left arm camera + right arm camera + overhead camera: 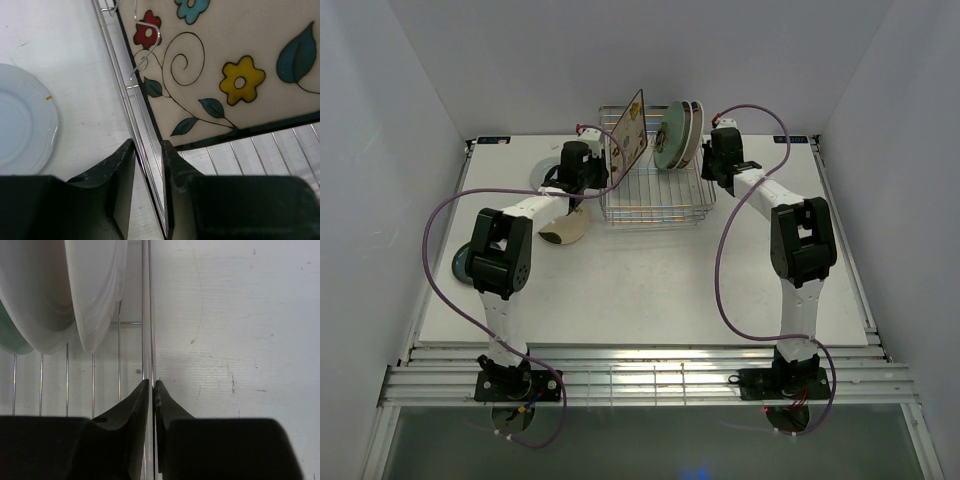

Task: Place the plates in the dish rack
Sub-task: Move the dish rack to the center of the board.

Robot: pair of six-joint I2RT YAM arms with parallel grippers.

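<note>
At the far middle of the tabletop (650, 290) sits the dish rack (655, 200). The square floral plate (631, 135) leans at its left end, and the pale green plate (669, 137) and two white plates (692, 125) stand at its right, with open slots between. The left hand (148, 145), narrow, straddles the left rim wire. The right hand (152, 384) pinches the right rim. A blue-grey plate (22, 122), cream plate (565, 230) and dark teal plate (460, 262) lie left of the rack

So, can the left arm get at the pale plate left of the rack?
Probably yes: the pale plate lies flat on the table beside the dish rack, only the left arm over it. The left gripper's jaws straddle the rim wire, so must withdraw first.
</note>
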